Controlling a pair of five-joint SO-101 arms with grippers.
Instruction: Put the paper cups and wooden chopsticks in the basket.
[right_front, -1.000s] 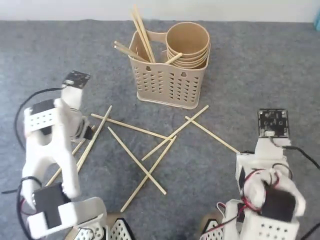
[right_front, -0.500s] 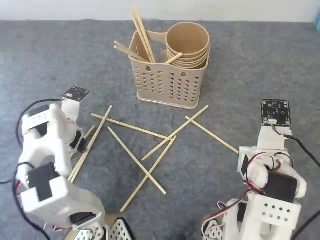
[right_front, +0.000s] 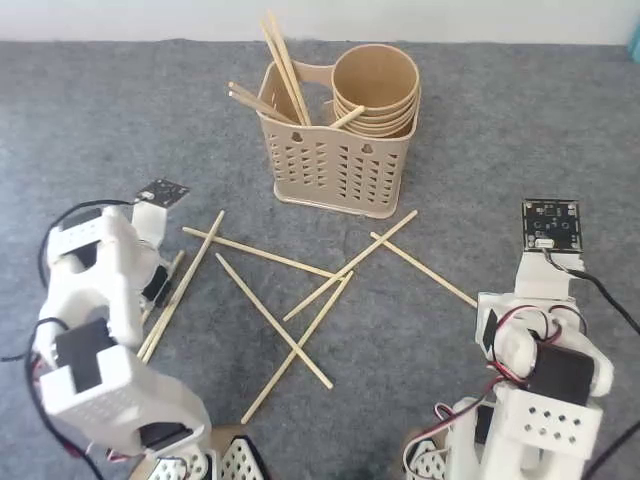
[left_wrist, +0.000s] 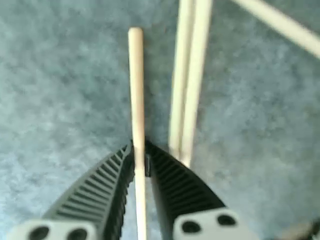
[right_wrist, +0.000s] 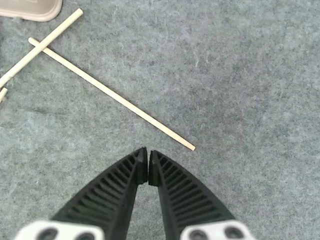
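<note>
One chopstick (left_wrist: 135, 85) pinched, left end effector (left_wrist: 139, 148) low.

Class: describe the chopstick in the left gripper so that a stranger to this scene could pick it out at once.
From the basket at the far side, come to the loose chopsticks by the left arm. Beside a pair lying side by side runs a single chopstick; it alone is clamped between the left gripper's jaws.

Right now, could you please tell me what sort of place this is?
Probably a tabletop robot practice setup: a grey carpet-like mat, a slotted basket holding paper cups, and scattered wooden chopsticks.
</note>
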